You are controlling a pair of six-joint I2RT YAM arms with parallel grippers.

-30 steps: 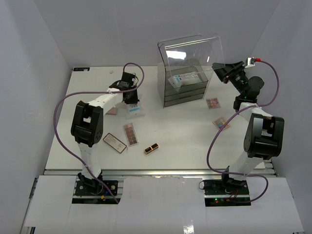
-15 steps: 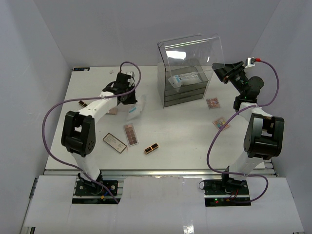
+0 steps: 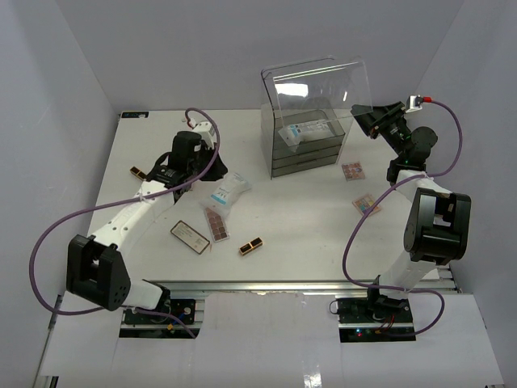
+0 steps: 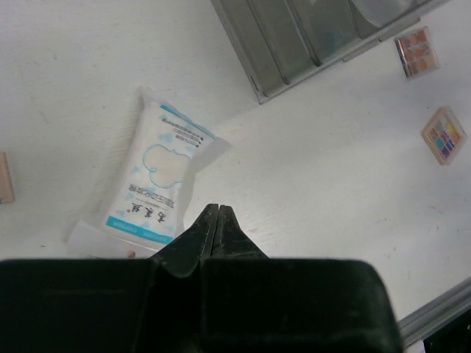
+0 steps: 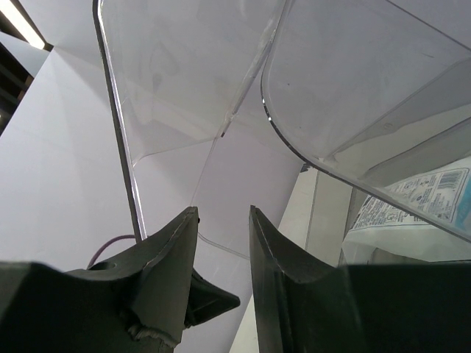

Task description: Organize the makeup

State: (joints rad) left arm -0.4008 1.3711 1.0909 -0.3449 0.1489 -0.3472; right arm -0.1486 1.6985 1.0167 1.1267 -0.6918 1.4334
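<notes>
A clear acrylic drawer box stands on the white desk, close to the far edge and right of the middle. Its grey drawers sit stacked at the bottom, fronts flush, and its clear lid stands raised. An aluminium rail runs along the desk's near edge. Plain pale walls rise at the far and side edges.
</notes>
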